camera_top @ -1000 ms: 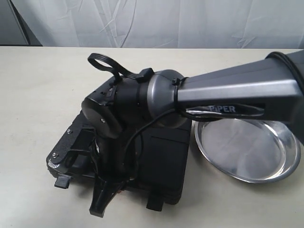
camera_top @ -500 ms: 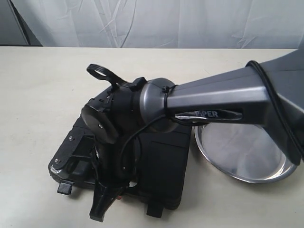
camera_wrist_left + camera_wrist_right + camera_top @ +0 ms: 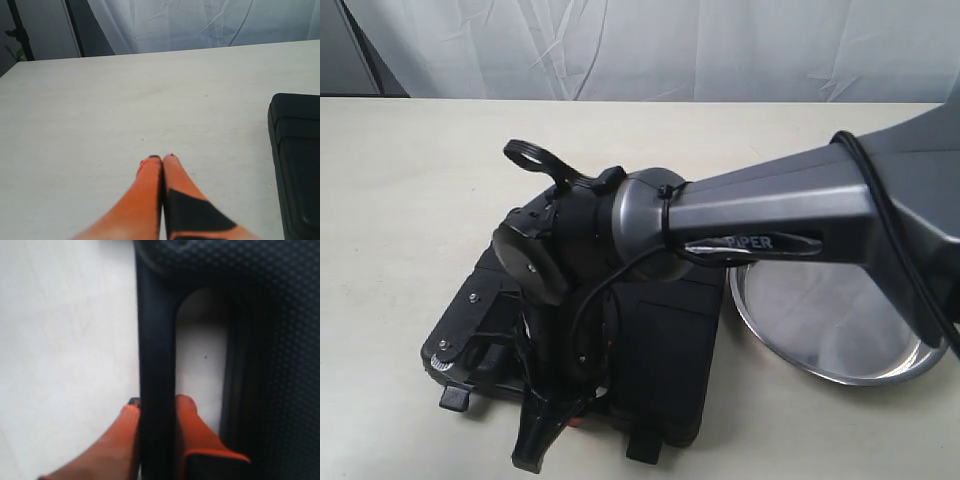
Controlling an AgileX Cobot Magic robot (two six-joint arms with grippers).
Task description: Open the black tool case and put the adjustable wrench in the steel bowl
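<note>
Two containers sit side by side: the black tool case [image 3: 665,350], lid down, its contents hidden, so the adjustable wrench cannot be seen; and just right of the case in the exterior view, the steel bowl [image 3: 820,320], its inside showing only reflections; the right gripper [image 3: 156,412] clamps the case's handle [image 3: 156,340]; the left gripper [image 3: 162,159] — fingers pressed together — hovers over the table [image 3: 100,100] beside the case.

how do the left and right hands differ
Left hand: fingers pressed together, empty; right hand: fingers either side of the black textured tool case's handle bar, gripping it. Left hand hangs over pale table beside the case; right hand is at the case's edge. Both have orange fingers.
</note>
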